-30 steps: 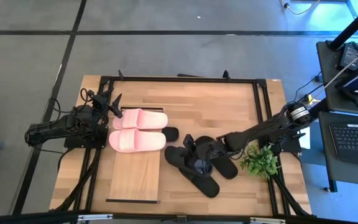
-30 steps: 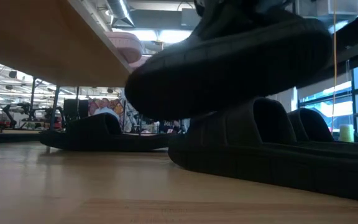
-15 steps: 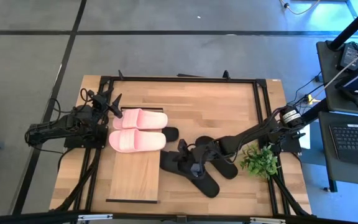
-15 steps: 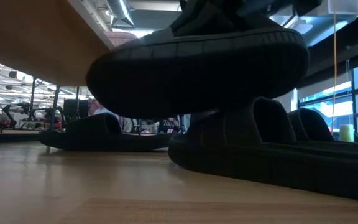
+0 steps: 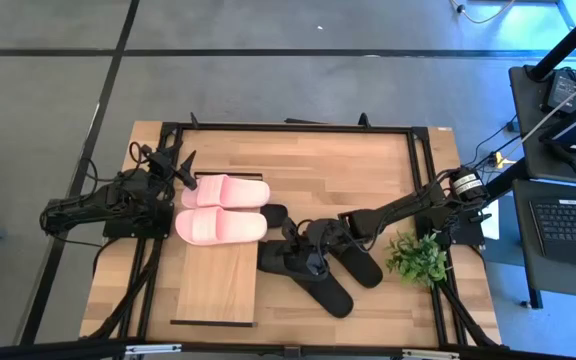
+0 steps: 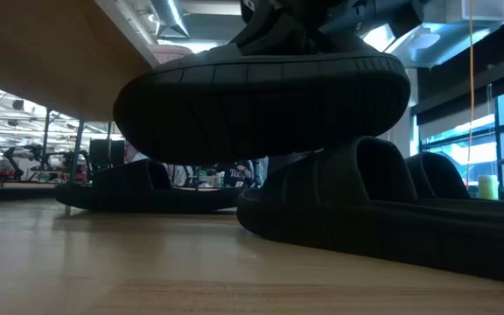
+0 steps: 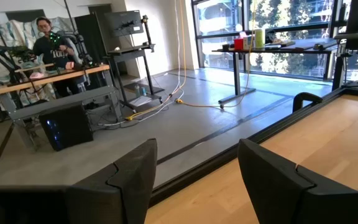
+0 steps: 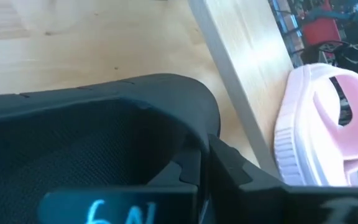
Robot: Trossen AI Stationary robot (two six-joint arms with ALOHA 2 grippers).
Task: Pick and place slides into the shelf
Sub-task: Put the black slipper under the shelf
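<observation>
Two pink slides [image 5: 220, 208] lie side by side on the far end of the shelf's light-wood top [image 5: 215, 285]. My right gripper [image 5: 306, 246] is shut on a black slide [image 5: 286, 258], which hangs in the air just right of the shelf, above another black slide [image 6: 383, 210]. A further black slide [image 5: 356, 262] lies on the table to its right, and one [image 6: 138, 188] lies under the shelf top, its end [image 5: 273, 214] sticking out. My left gripper [image 5: 186, 168] waits open at the shelf's far left corner. My right gripper holds the black slide by its broad strap [image 8: 166, 118], both dark fingers [image 8: 229, 171] showing, closed together against the strap's edge. It comes from the table's right, slanting down. The slide is lifted clear, its sole [image 6: 261, 105] about level.
A small green plant [image 5: 418, 258] stands near the table's right edge by the right arm. A black metal frame [image 5: 288, 128] runs around the table. The shelf's long edge [image 8: 247, 81] and a pink slide [image 8: 328, 124] lie close ahead of the held slide.
My right gripper has carried the black slide toward the table's left, closer to the shelf, and a little down. The slide has tipped from slanting to about level and stays clear of the slide under it.
</observation>
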